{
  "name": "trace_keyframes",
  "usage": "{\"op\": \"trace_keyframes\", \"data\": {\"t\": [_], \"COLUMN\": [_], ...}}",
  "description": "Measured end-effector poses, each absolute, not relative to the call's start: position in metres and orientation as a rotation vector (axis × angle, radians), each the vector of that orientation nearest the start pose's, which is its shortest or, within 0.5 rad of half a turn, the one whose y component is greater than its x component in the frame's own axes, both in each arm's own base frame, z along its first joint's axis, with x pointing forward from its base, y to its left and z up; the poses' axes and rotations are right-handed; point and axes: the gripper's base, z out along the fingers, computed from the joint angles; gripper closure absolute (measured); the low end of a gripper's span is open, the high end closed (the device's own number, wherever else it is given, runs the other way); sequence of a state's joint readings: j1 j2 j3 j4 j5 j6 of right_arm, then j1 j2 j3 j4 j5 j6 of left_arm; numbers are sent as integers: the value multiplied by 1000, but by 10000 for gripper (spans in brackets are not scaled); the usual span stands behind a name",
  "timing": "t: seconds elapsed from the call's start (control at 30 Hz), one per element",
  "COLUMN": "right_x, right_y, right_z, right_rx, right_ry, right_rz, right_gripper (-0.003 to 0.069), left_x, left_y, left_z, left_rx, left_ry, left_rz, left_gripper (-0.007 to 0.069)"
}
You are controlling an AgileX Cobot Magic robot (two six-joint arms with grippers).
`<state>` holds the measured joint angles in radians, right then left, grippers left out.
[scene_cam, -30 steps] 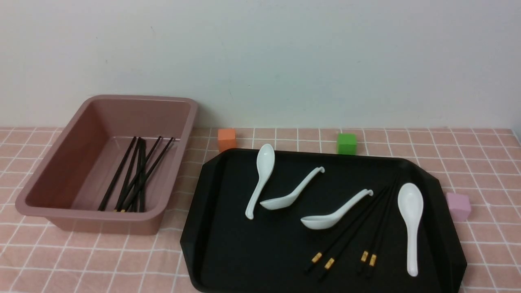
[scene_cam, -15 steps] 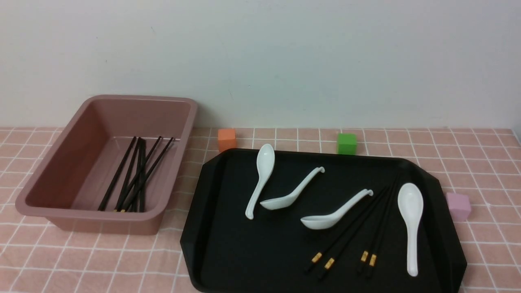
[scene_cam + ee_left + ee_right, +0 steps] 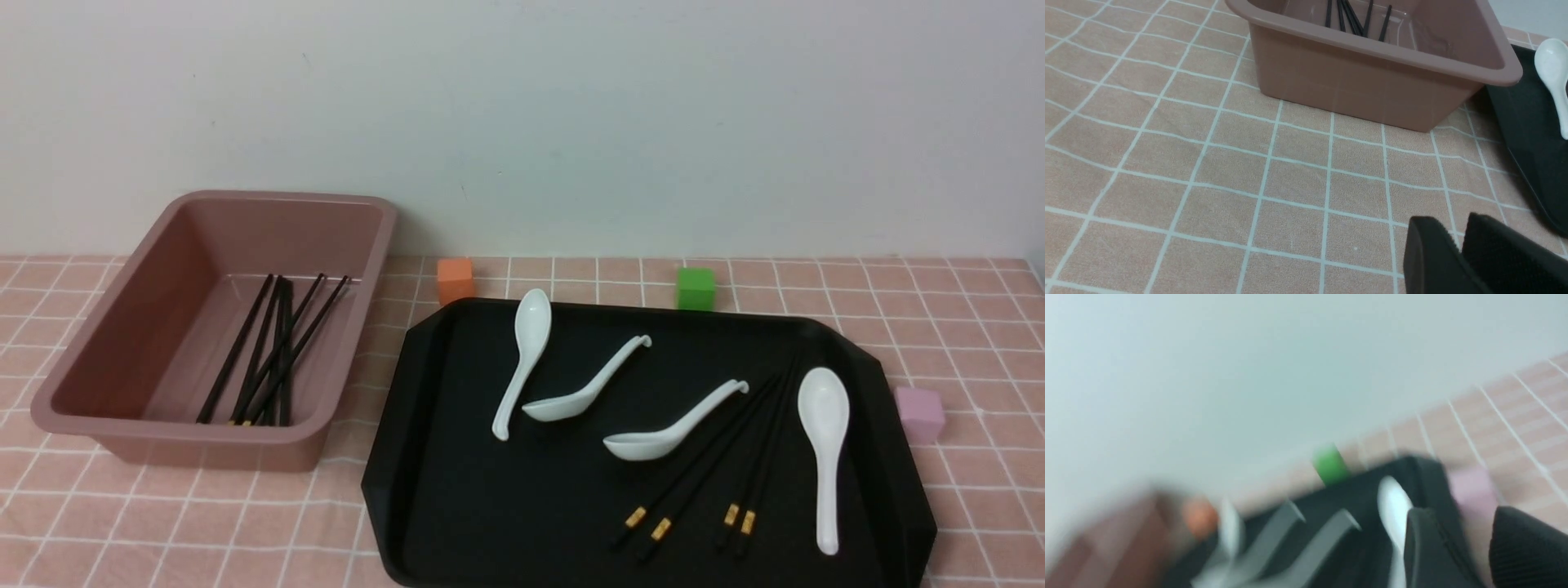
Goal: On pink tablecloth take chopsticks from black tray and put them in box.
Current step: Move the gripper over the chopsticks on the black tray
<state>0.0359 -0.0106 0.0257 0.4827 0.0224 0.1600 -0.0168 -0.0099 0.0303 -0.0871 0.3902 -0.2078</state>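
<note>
Chopsticks [image 3: 710, 457], four of them, are left on the tray [image 3: 490, 506], laid between spoons [image 3: 673, 425]; others are already laid in the box [image 3: 359, 245]; a pair is best pinched near the gold bands, clear of the spoons. The right gripper [image 3: 1461, 522] is held parted and empty, near the tray's right corner; the chopsticks there are lost in blur. The left gripper [image 3: 1455, 232] is slightly parted, empty, over the cloth [image 3: 1208, 163] near the box.

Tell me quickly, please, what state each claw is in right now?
Left claw: nothing visibly held; slightly open.
Right claw: open, holding nothing.
</note>
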Motion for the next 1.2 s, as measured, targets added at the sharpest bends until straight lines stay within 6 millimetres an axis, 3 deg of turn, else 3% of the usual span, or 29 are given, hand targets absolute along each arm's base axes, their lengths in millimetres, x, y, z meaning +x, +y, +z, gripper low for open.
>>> {"op": "trace_keyframes", "data": {"t": [0.17,0.33,0.5,0.57,0.6,0.63,0.7,0.73,0.8,0.9,1.07,1.1,1.2], "right_x": [56,56,54,57,58,64,77,78,103,137,184,185,212], "right_y": [-2,-2,9,18,21,25,26,26,21,14,20,21,49], "right_z": [211,212,226,253,256,275,281,285,284,273,251,250,238], "right_rx": [542,546,493,394,371,287,220,210,157,154,165,162,109], "right_ry": [1353,1348,1513,1702,1760,1926,2163,2178,2487,2719,2865,2872,2881], "right_rz": [611,611,676,660,656,601,515,503,341,188,190,190,251], "right_gripper": [419,425,500,561,575,606,627,631,643,645,645,645,645], "left_x": [52,52,52,52,52,52,52,52,52,52,52,52,52], "left_y": [-4,-4,-4,-4,-4,-4,-4,-4,-4,-4,-4,-4,-4], "left_z": [169,169,169,169,169,169,169,169,169,169,169,169,169], "left_rx": [-235,-235,-235,-235,-235,-235,-235,-235,-236,-236,-236,-236,-236], "left_ry": [1885,1885,1885,1885,1885,1885,1885,1885,1885,1885,1885,1885,1885], "left_rz": [-239,-239,-239,-239,-239,-239,-240,-240,-241,-241,-241,-241,-241], "left_gripper": [481,481,481,481,481,481,481,481,481,481,481,481,481]}}
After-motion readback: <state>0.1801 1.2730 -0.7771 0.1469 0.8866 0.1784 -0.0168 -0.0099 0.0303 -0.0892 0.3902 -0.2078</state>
